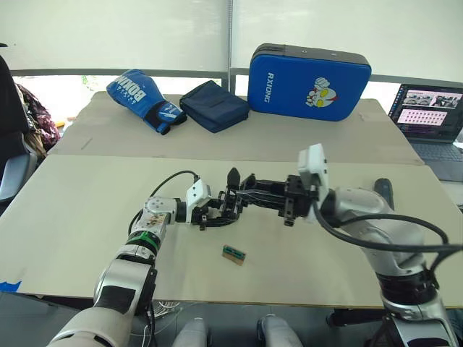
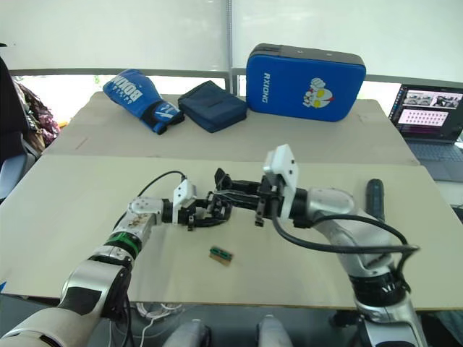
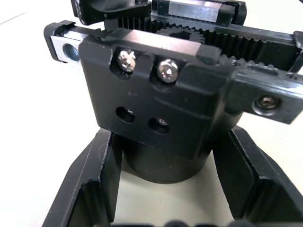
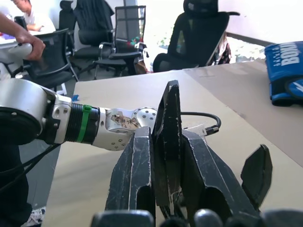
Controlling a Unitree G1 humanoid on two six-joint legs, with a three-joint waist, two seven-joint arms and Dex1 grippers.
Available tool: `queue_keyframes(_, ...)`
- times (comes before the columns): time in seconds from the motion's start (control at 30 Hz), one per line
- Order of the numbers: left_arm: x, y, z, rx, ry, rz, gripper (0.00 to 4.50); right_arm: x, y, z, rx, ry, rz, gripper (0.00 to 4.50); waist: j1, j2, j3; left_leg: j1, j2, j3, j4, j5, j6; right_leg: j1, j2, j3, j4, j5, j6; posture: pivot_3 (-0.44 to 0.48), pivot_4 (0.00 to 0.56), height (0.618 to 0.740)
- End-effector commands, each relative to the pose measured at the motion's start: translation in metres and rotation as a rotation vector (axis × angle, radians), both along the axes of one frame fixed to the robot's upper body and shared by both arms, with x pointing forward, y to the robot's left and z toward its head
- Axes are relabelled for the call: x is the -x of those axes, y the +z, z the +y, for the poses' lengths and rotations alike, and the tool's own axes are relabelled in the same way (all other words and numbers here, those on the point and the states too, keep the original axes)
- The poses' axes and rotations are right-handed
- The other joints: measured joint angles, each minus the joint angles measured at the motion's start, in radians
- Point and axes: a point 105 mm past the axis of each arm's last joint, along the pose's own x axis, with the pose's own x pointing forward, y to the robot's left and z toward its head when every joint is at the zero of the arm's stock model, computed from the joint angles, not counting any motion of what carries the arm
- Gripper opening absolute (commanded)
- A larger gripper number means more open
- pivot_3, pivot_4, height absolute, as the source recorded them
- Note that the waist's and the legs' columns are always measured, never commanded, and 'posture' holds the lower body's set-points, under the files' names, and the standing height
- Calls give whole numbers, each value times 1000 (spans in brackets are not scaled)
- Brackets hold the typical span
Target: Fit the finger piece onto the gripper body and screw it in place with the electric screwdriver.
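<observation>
At the table's middle, my left gripper (image 1: 215,214) is shut on the rounded base of the gripper body (image 3: 156,94), a black block with silver screws and toothed racks. The body's pointed black finger (image 1: 233,178) sticks up. From the right, my right gripper (image 4: 165,137) is shut on the finger piece (image 4: 169,109), a black tapered wedge. The wedge is held upright right at the body's top, beside the standing finger (image 4: 256,172). The electric screwdriver (image 2: 375,196) lies on the table behind my right forearm, apart from both grippers.
A small green-and-brown block (image 1: 234,254) lies in front of the grippers. On the far table sit a blue boxing glove (image 1: 141,97), a dark pouch (image 1: 213,105) and a blue case (image 1: 307,81). A laptop (image 1: 430,116) stands at the right. Office chairs (image 4: 118,33) and a person (image 4: 23,28) are beyond the table.
</observation>
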Motion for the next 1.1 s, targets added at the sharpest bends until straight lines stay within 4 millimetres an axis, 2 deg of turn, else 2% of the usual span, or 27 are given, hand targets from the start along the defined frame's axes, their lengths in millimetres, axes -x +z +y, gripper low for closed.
queue_keyframes(0.03, 1, 4, -5, 2, -19, -27, 2296, -11, 0, 9, 25, -24, -57, 360, 1, 0, 0, 0, 0, 0, 0, 0, 0, 0, 0, 0, 0, 0, 0, 0, 150, 740)
queue_keyframes(0.37, 0, 0, -4, -23, 3, -30, 2296, -28, -20, 26, 62, -34, -50, 360, 1, 0, 0, 0, -1, 0, 0, 0, 0, 0, 0, 0, 1, 0, 0, 0, 150, 740)
queue_keyframes(1.1, 2, -7, -2, -49, 17, -18, 2296, -35, -58, 22, 169, -54, 76, 360, 1, 0, 0, 2, -1, 0, 1, 0, 0, 0, 0, 0, 6, 0, 0, 0, 150, 740)
